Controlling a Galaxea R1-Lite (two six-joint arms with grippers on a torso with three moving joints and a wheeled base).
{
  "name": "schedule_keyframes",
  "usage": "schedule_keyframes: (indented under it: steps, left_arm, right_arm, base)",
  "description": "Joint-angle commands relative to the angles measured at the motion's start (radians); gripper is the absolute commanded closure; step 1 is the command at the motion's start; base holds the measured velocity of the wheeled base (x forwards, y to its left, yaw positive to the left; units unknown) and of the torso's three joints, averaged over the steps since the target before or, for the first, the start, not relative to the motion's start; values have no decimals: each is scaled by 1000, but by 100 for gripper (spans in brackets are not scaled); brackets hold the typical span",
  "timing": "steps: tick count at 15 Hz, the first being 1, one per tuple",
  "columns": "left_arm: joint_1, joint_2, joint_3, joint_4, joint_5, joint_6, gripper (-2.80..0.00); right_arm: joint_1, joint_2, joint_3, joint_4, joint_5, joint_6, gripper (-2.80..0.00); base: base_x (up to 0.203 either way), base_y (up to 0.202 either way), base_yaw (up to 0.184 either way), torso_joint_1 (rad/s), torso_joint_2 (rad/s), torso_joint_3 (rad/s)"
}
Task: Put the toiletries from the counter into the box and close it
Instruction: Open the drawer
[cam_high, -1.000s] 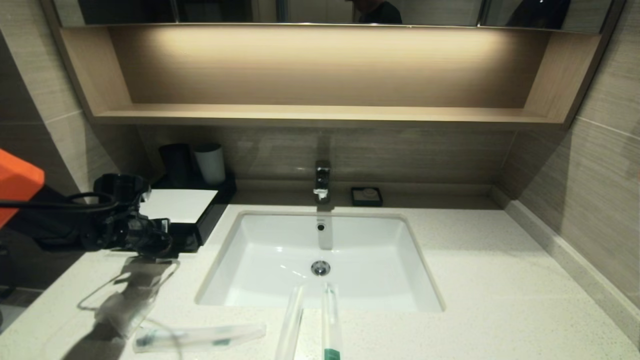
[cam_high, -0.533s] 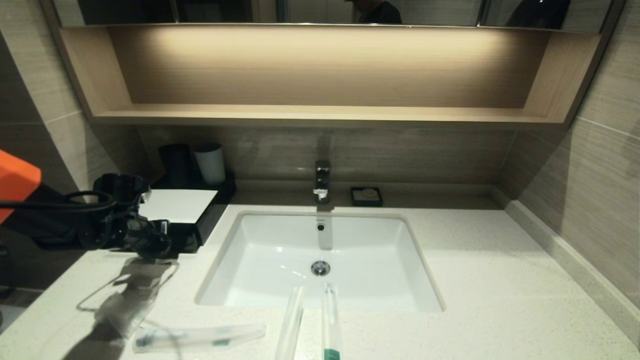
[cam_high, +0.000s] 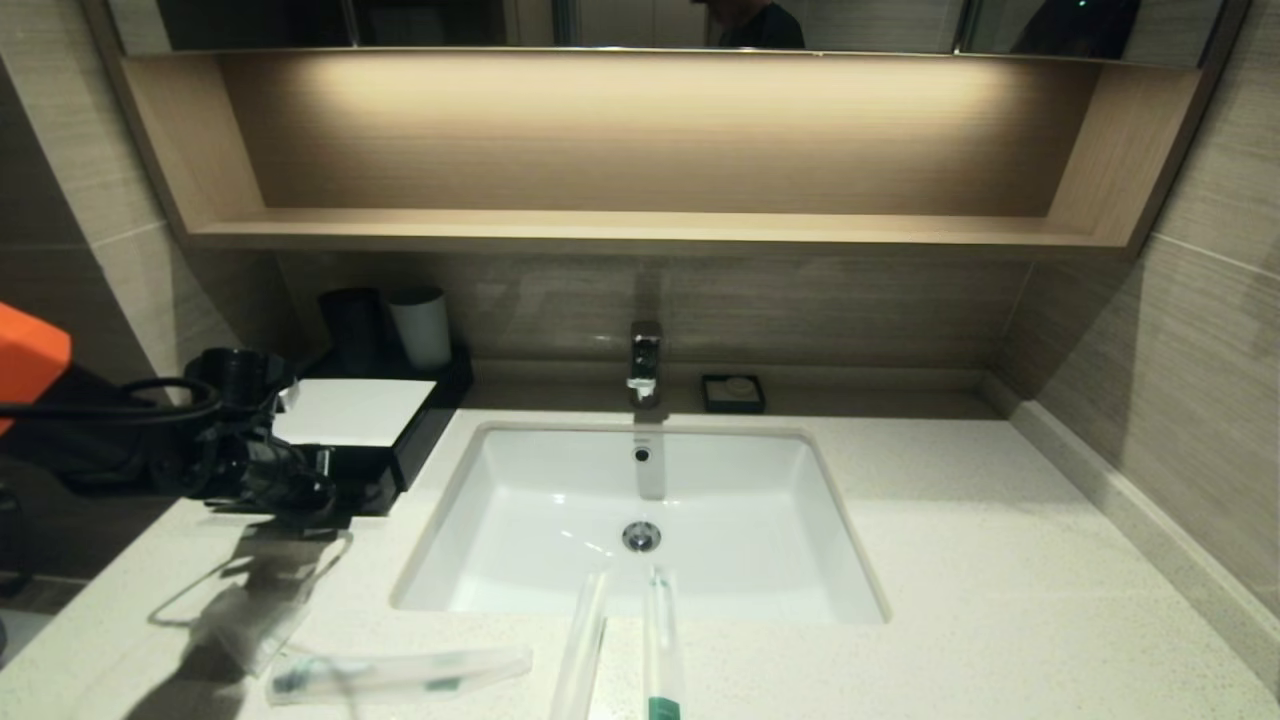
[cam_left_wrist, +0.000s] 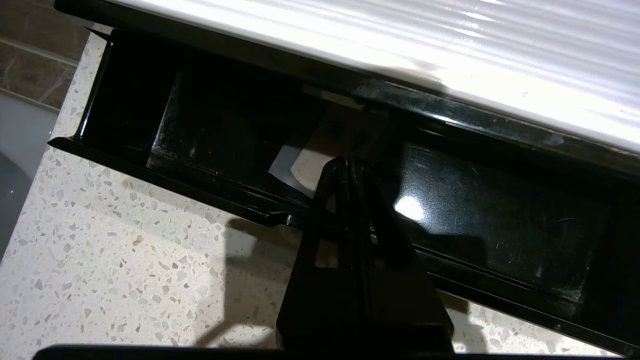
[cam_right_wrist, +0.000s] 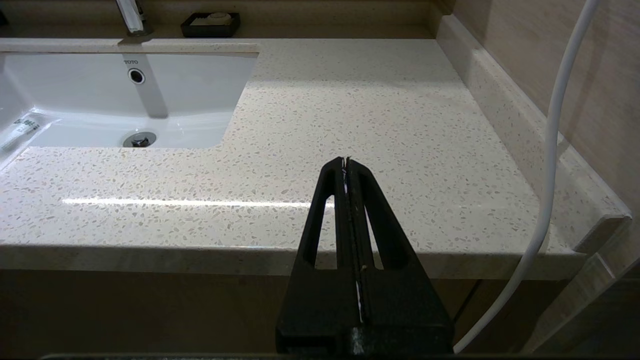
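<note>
Left gripper (cam_left_wrist: 345, 165) at glossy black rectangular box (cam_high: 400, 455); jaws pressed together, nothing between them.

Tips set at front lip of box, over shiny black inner floor beside a pale paper slip (cam_left_wrist: 300, 167); contact with the slip not discernible. White ribbed lid panel (cam_high: 352, 410) lying flat over the box top, opening visible only under its near edge. Clear plastic-wrapped toothbrush packets on speckled beige stone counter (cam_high: 1000, 560): one flat packet (cam_high: 400, 672) near the front-left edge, two slim packets (cam_high: 582, 650) (cam_high: 660, 650) overhanging the front rim of white rectangular undermount sink (cam_high: 640, 520). Well apart from box. Right gripper (cam_right_wrist: 346, 162) parked before the counter's front edge on right side, jaws fully closed, empty. Broad bare counter right of sink, bounded by raised stone kerb at the wall.
</note>
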Motion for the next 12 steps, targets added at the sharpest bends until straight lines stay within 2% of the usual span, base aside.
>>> schedule_keyframes:
  steps: [1, 12]
  left_arm:
    - [0, 0, -2, 13, -1, 8, 0]
    - [0, -47, -14, 147, -1, 34, 0]
  right_arm:
    - [0, 0, 2, 0, 0, 0, 0]
    - [0, 0, 2, 0, 0, 0, 0]
  base:
    - [0, 0, 0, 0, 0, 0]
    - [0, 0, 0, 0, 0, 0]
